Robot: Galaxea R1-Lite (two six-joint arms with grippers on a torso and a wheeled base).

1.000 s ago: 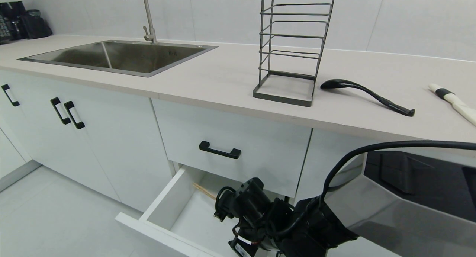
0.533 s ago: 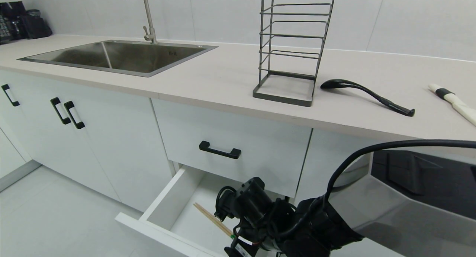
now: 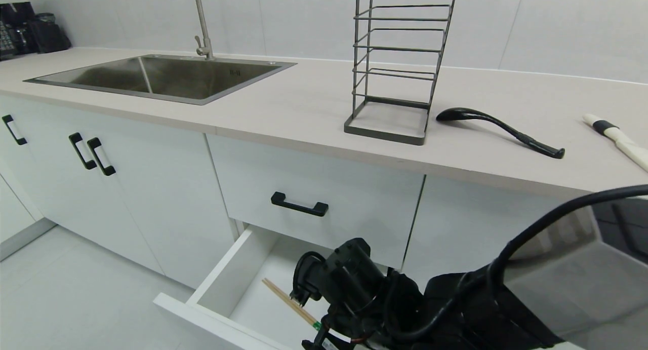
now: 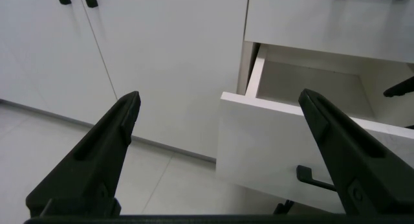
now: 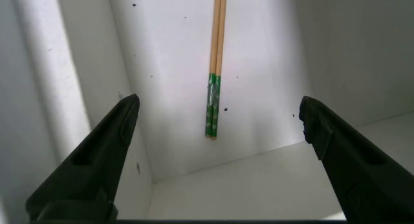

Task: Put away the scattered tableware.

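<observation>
In your head view, two green-tipped wooden chopsticks lie side by side in the open white drawer. One black plastic ladle and one white-handled utensil lie on the beige countertop. Your right arm hangs low over the drawer.

In the left wrist view, your left gripper is spread wide and empty, facing the drawer front.

In the right wrist view, your right gripper is spread wide above the chopsticks, clear of them.
</observation>
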